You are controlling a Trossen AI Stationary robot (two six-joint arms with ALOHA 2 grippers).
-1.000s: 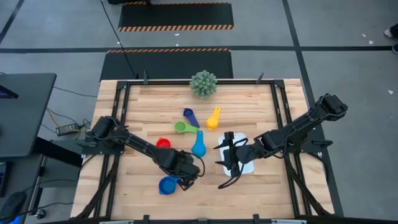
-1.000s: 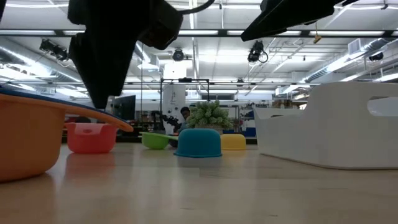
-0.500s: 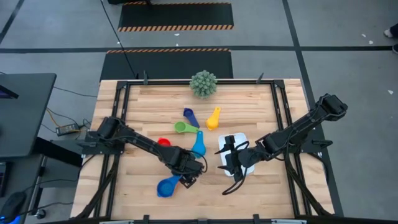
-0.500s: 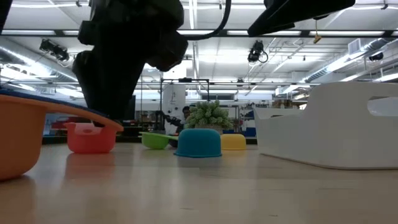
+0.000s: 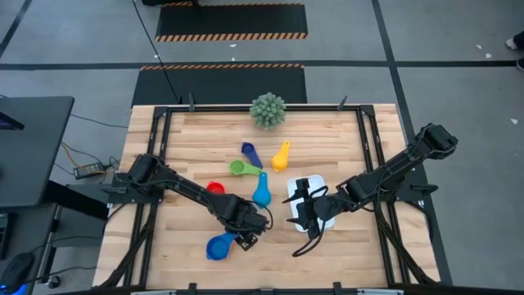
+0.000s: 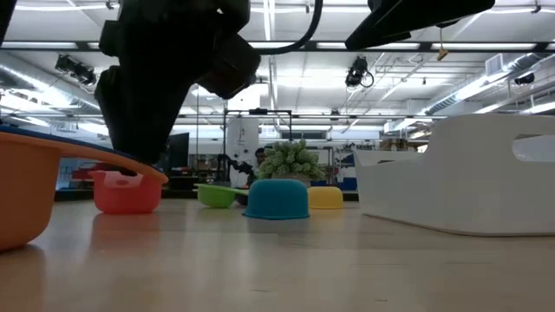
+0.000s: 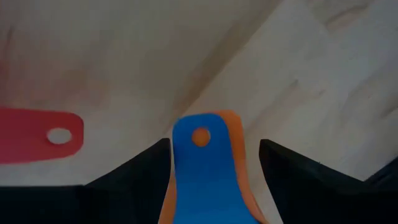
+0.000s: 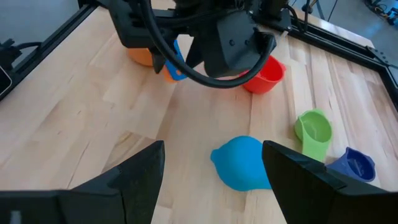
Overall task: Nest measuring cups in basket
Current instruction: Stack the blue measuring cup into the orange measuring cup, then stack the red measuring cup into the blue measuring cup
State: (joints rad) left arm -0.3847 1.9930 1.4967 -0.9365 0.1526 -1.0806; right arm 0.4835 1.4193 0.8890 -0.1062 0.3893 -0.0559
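Near the table's front edge, left of centre, the left gripper (image 5: 244, 238) sits low over the stacked handles of the blue cup (image 5: 219, 246) and the orange cup (image 6: 26, 186) nested under it — fingers (image 7: 134, 171) parted either side of the handles, not visibly clamped. Red cup (image 5: 214, 189), green cup (image 5: 240, 168), light blue cup (image 5: 261, 193), yellow cup (image 5: 281, 156) and dark blue cup (image 5: 250, 152) lie mid-table. White basket (image 5: 324, 218) sits right of centre — right gripper (image 5: 304, 215) over it, fingers (image 8: 137, 171) spread wide, holding nothing.
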